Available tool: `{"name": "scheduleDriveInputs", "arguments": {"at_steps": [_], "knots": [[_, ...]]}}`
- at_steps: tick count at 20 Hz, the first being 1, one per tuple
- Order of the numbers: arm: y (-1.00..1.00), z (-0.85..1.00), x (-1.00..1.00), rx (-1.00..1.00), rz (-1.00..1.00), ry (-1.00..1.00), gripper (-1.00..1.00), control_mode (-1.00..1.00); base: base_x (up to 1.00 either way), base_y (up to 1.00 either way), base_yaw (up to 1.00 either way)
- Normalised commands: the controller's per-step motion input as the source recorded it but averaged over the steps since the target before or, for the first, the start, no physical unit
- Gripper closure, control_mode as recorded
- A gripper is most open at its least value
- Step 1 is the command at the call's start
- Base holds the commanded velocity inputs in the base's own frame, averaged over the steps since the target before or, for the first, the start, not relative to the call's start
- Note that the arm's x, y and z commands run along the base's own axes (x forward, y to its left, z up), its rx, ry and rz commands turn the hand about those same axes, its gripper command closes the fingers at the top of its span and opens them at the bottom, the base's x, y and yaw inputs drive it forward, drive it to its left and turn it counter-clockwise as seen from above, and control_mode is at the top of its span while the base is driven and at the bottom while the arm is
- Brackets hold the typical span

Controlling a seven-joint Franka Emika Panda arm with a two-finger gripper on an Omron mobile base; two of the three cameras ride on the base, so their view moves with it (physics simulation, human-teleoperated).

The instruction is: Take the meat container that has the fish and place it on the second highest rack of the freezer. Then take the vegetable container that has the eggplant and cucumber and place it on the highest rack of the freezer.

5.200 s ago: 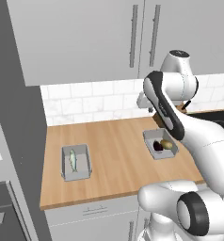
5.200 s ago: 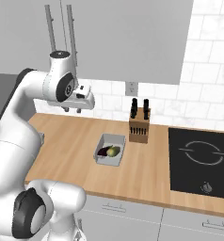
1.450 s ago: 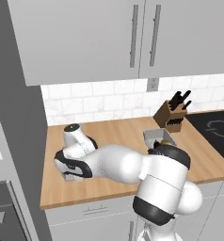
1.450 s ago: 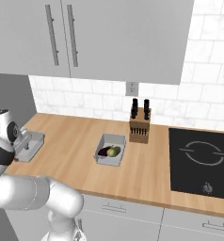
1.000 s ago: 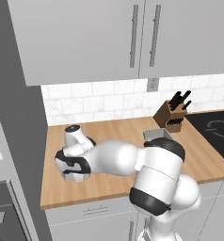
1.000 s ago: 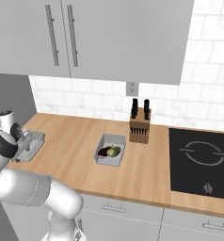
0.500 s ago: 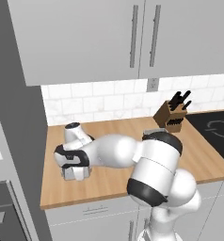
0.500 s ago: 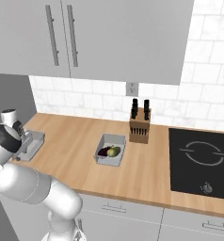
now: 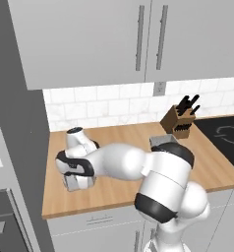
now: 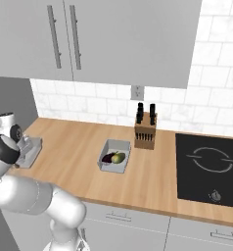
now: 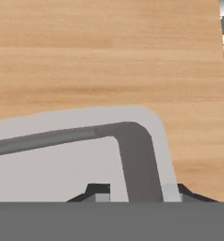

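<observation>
Setting: wooden tabletop (image 10: 152,176) under grey wall cabinets (image 10: 113,39), white tiled wall behind.
Gripper: the gripper (image 11: 135,195) is low over the left end of the tabletop, its two dark tips straddling one side wall of the meat container (image 11: 76,160), one tip inside and one outside.
Jaw state: narrowed around that wall with the tips just beside it; whether they actually press it I cannot tell.
Meat container: shallow light-grey tray with a rounded corner, broad flat rim and darker inner wall; in the hand view its corner lies directly ahead of the tips.
Placement: from the left base view the tray (image 9: 79,181) rests on the tabletop near the front left edge, mostly hidden under the hand; its contents are hidden.
Vegetable container: second grey tray (image 10: 114,156) sits mid-tabletop, well apart to the robot's right, holding the dark purple eggplant (image 10: 107,158) touching the yellowish-green cucumber (image 10: 119,157).
Further out: knife block (image 10: 145,132) just behind that tray; black cooktop (image 10: 211,169) at the far right.
</observation>
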Motion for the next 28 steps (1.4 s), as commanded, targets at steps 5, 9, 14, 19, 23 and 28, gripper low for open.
{"name": "scheduleDriveInputs", "arguments": {"at_steps": [5, 9, 14, 19, 23, 28], "knots": [[-0.3, 0.41, -0.55, 0.07, 0.0, 0.0, 1.0, -1.0, 0.0, 0.0, 0.0], [-0.43, 0.94, -0.61, 0.13, 0.08, 0.0, 1.0, -1.0, 0.0, 0.0, 0.0], [-0.53, 1.0, -0.3, 0.1, 0.27, 0.0, 1.0, -1.0, 0.0, 0.0, 0.0], [-0.86, 0.78, -0.03, 0.03, 0.42, -0.12, 1.0, -1.0, 0.0, 0.0, 0.0], [-0.9, 0.65, 0.0, 0.03, 0.44, -0.05, 1.0, -1.0, 0.0, 0.0, 0.0], [-0.71, 0.54, -0.17, 0.0, 0.47, -0.05, 1.0, -1.0, 0.0, 0.0, 0.0]]}}
